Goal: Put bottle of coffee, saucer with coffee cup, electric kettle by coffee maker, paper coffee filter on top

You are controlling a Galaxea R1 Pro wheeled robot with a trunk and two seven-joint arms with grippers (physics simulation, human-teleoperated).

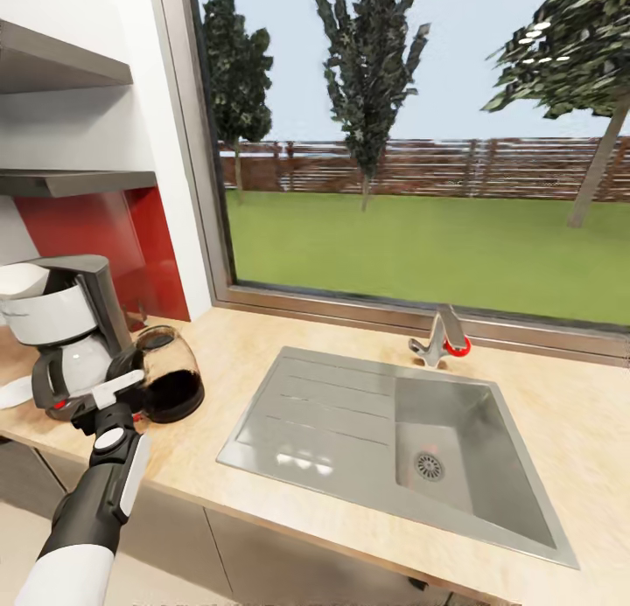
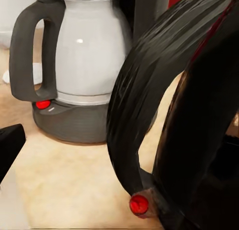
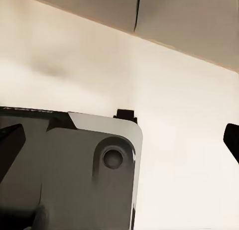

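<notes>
We had our left tool (image 1: 122, 386) at the electric kettle (image 1: 169, 375), its handle toward us at six o'clock, the kettle just at three o'clock of the coffee maker (image 1: 66, 330) on the worktop (image 1: 560, 431); whether the fingers were clamped we could not tell.

No text, label, brand or number in these pictures can be read.
</notes>
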